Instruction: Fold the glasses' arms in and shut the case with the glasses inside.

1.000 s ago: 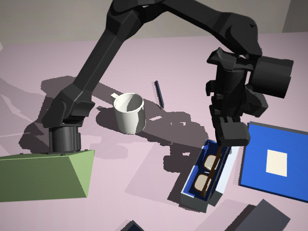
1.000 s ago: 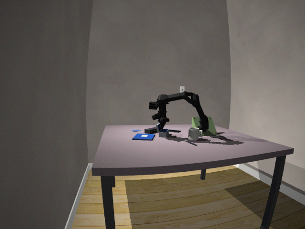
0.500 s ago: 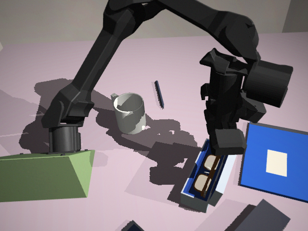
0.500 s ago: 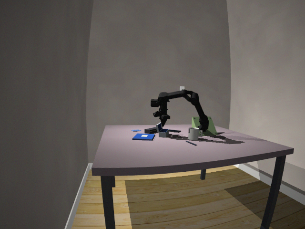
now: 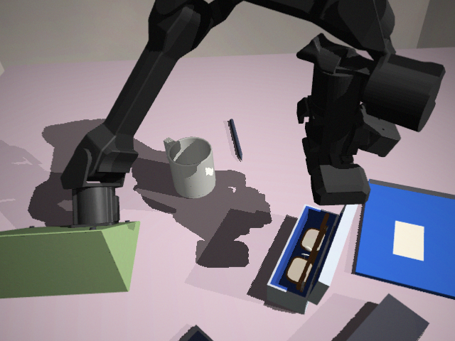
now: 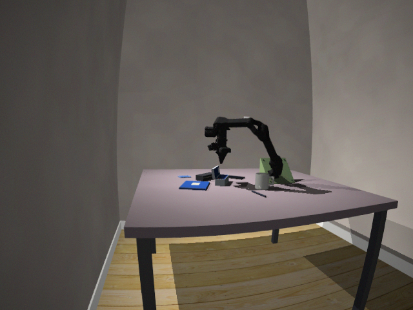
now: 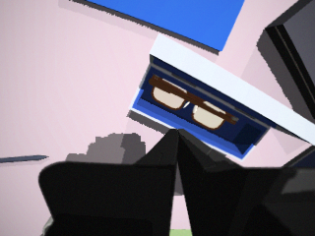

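The glasses case (image 5: pixel 306 253) lies open on the table, grey outside and blue inside, with its white-lined lid (image 5: pixel 340 240) standing up on the right side. The brown-framed glasses (image 5: pixel 308 250) lie inside it with the arms folded in. The case also shows in the wrist view (image 7: pixel 207 115) with the glasses (image 7: pixel 192 104) in it, and in the exterior view (image 6: pixel 220 178). My gripper (image 5: pixel 340 189) is shut and empty. It hangs well above the far end of the case, touching nothing. It also shows in the exterior view (image 6: pixel 222 156) and the wrist view (image 7: pixel 176 135).
A grey mug (image 5: pixel 191 167) and a dark pen (image 5: pixel 235 138) lie left of the case. A blue book with a cream label (image 5: pixel 407 238) lies right of it. A dark flat box (image 5: pixel 385 321) sits at the front right. The green base block (image 5: pixel 66 256) carries the arm.
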`<state>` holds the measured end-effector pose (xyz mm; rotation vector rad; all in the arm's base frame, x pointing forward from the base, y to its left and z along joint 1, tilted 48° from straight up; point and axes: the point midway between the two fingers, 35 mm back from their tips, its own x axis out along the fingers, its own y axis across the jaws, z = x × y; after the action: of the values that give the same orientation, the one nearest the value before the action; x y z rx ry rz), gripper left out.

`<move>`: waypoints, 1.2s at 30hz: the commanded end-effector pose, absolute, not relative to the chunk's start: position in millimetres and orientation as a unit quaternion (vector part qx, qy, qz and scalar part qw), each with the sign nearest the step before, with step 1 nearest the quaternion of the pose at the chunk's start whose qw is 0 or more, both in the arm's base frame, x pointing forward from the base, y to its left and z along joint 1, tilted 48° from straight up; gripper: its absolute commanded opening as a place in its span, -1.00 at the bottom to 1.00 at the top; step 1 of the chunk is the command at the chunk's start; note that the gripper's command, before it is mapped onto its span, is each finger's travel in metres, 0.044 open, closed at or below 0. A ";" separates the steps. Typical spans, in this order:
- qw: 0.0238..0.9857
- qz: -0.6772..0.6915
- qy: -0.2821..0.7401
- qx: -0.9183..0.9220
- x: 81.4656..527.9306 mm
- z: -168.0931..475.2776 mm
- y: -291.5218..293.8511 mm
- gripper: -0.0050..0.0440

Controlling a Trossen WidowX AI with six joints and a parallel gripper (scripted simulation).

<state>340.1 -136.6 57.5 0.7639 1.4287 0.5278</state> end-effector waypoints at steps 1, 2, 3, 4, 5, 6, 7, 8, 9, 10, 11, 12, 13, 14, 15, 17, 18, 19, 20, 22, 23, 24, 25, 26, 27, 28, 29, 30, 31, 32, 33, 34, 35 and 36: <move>0.658 0.231 0.632 0.339 340.1 57.5 -136.9 -0.80; 0.655 0.226 0.634 0.345 340.3 57.2 -137.2 -0.80; 0.650 0.216 0.637 0.354 340.8 56.8 -137.7 -0.80; 0.644 0.205 0.640 0.365 341.3 56.4 -138.3 -0.80; 0.637 0.194 0.644 0.376 341.9 55.9 -138.9 -0.80; 0.631 0.182 0.647 0.387 342.4 55.4 -139.4 -0.80; 0.624 0.171 0.650 0.398 343.0 54.9 -140.0 -0.80; 0.617 0.159 0.653 0.409 343.5 54.4 -140.6 -0.80; 0.610 0.148 0.655 0.419 344.0 54.0 -141.2 -0.80; 0.603 0.136 0.658 0.430 344.6 53.5 -141.8 -0.80; 0.603 0.136 0.658 0.430 344.6 53.5 -141.8 -0.80; 0.603 0.136 0.658 0.430 344.6 53.5 -141.8 -0.80; 0.596 0.125 0.660 0.440 345.1 53.0 -142.4 -0.80; 0.588 0.113 0.662 0.450 345.6 52.5 -143.0 -0.80; 0.580 0.101 0.664 0.461 346.1 52.0 -143.6 -0.80; 0.564 0.078 0.667 0.480 347.2 51.0 -144.7 -0.80; 0.556 0.066 0.668 0.490 347.7 50.5 -145.3 -0.80; 0.548 0.054 0.669 0.499 348.2 50.0 -145.9 -0.80; 0.539 0.043 0.670 0.509 348.7 49.5 -146.5 -0.80; 0.521 0.019 0.671 0.527 349.8 48.5 -147.6 -0.80; 0.512 0.007 0.671 0.536 350.3 48.0 -148.2 -0.80; 0.503 -0.004 0.671 0.545 350.8 47.4 -148.8 -0.80; 0.493 -0.016 0.671 0.553 351.3 46.9 -149.4 -0.80; 0.484 -0.028 0.670 0.562 351.8 46.4 -149.9 -0.80; 0.474 -0.040 0.670 0.570 352.3 45.9 -150.5 -0.80; 0.474 -0.040 0.670 0.570 352.3 45.9 -150.5 -0.80; 0.474 -0.040 0.670 0.570 352.3 45.9 -150.5 -0.80; 0.464 -0.052 0.669 0.578 352.8 45.4 -151.1 -0.80; 0.455 -0.063 0.668 0.586 353.3 44.8 -151.6 -0.80; 0.444 -0.075 0.666 0.594 353.8 44.3 -152.2 -0.80; 0.434 -0.087 0.665 0.602 354.3 43.8 -152.8 -0.80; 0.424 -0.098 0.663 0.609 354.7 43.3 -153.3 -0.80; 0.413 -0.110 0.661 0.616 355.2 42.7 -153.9 -0.80; 0.403 -0.122 0.659 0.623 355.7 42.2 -154.5 -0.80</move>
<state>353.9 -151.4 45.7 1.5152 1.6561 -0.2310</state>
